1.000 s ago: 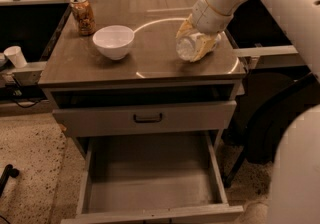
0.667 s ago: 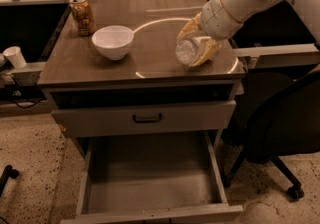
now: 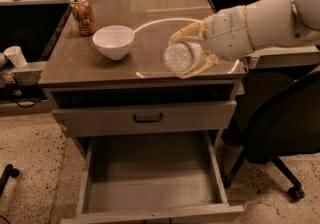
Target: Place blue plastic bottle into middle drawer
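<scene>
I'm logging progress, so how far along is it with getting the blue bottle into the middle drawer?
Done: the drawer stands pulled out, its floor bare. In hand: the gripper is shut on the bottle, holding it on its side over the front right part of the tabletop. Left: bring it down over the drawer and release it inside.

Tool (image 3: 181,54) is hanging over the counter's (image 3: 95,60) front right edge. Its fingers (image 3: 190,29) are looking like pale yellowish smooth plastic and are clamping the bottle (image 3: 177,59). The bottle is showing clear, crinkly plastic, faintly glossy. Arm shell (image 3: 260,23) is looking white, smooth, matt plastic. Counter top is showing brown wood grain, semi-glossy, catching a light arc. Bowl (image 3: 113,42) is looking smooth, glossy white. Can (image 3: 83,17) is showing printed metal with a shiny rim. Open drawer (image 3: 150,183) is looking grey matt metal. Floor (image 3: 30,143) is looking rough and speckled.
</scene>
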You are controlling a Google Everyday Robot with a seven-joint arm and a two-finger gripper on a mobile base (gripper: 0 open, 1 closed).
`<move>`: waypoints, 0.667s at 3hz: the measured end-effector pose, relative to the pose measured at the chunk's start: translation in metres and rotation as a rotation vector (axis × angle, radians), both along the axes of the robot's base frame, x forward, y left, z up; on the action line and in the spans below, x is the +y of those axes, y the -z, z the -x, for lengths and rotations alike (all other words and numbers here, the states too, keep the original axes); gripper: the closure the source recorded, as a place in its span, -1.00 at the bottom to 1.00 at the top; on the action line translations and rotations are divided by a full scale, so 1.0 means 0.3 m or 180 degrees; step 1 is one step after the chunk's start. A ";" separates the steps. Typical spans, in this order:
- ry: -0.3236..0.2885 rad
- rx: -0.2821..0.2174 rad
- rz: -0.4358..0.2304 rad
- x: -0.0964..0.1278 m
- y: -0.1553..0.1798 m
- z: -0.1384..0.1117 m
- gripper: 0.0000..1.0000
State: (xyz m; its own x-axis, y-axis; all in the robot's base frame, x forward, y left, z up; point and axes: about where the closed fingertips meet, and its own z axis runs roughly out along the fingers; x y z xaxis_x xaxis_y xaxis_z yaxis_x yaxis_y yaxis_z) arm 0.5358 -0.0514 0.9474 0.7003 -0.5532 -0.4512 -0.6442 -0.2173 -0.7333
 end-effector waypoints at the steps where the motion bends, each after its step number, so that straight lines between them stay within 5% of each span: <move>1: 0.0231 0.0055 -0.0208 -0.096 -0.007 0.036 1.00; 2: 0.0244 0.0099 -0.0228 -0.093 -0.004 0.035 1.00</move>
